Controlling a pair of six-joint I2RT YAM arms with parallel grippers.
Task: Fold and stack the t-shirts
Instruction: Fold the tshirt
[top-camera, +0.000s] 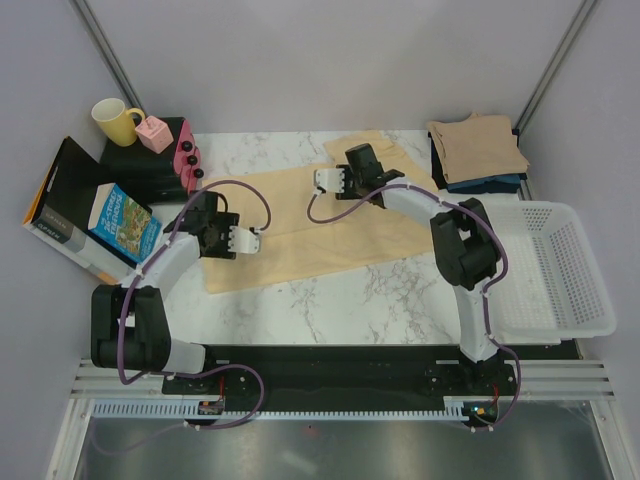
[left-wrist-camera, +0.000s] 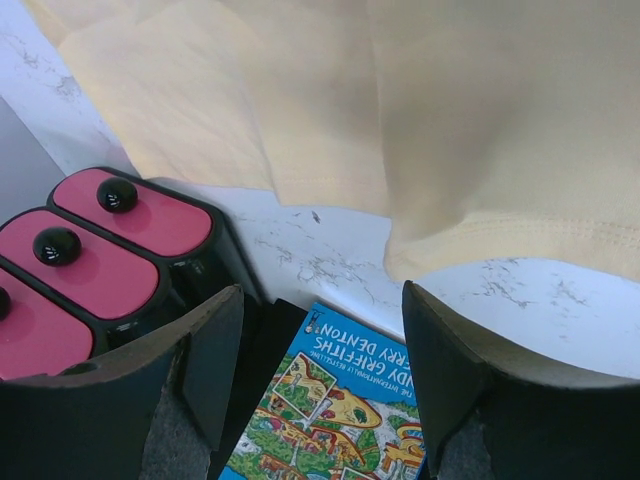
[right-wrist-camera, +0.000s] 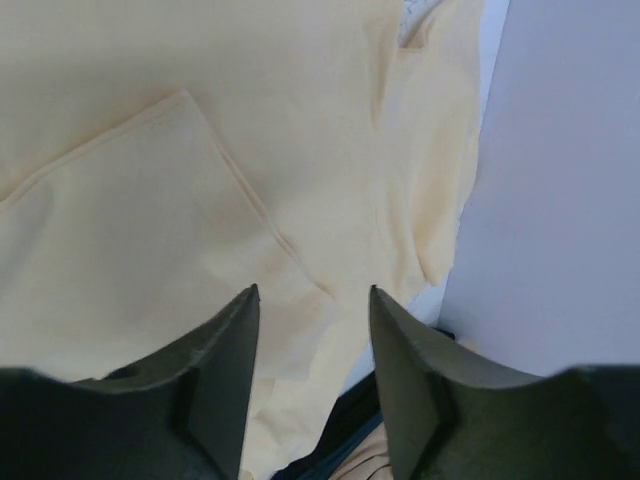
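Observation:
A pale yellow-cream t-shirt (top-camera: 300, 225) lies spread flat on the marble table. My left gripper (top-camera: 200, 215) hovers open and empty over its left edge, with the shirt's hem (left-wrist-camera: 420, 120) just beyond the fingers. My right gripper (top-camera: 362, 160) is open and empty above the shirt's far right part, over a sleeve (right-wrist-camera: 180, 190). A folded tan-beige shirt (top-camera: 478, 148) tops a stack at the back right, with a navy/teal one (top-camera: 492, 184) under it. The stack's dark edge (right-wrist-camera: 345, 430) shows between the right fingers.
A white mesh basket (top-camera: 560, 270) stands at the right. At the left are a blue book (top-camera: 125, 225) (left-wrist-camera: 350, 400), a pink-topped black case (top-camera: 187, 157) (left-wrist-camera: 120, 220), a yellow mug (top-camera: 115, 122) and a pink box (top-camera: 155, 133). A wall (right-wrist-camera: 560, 180) stands close behind.

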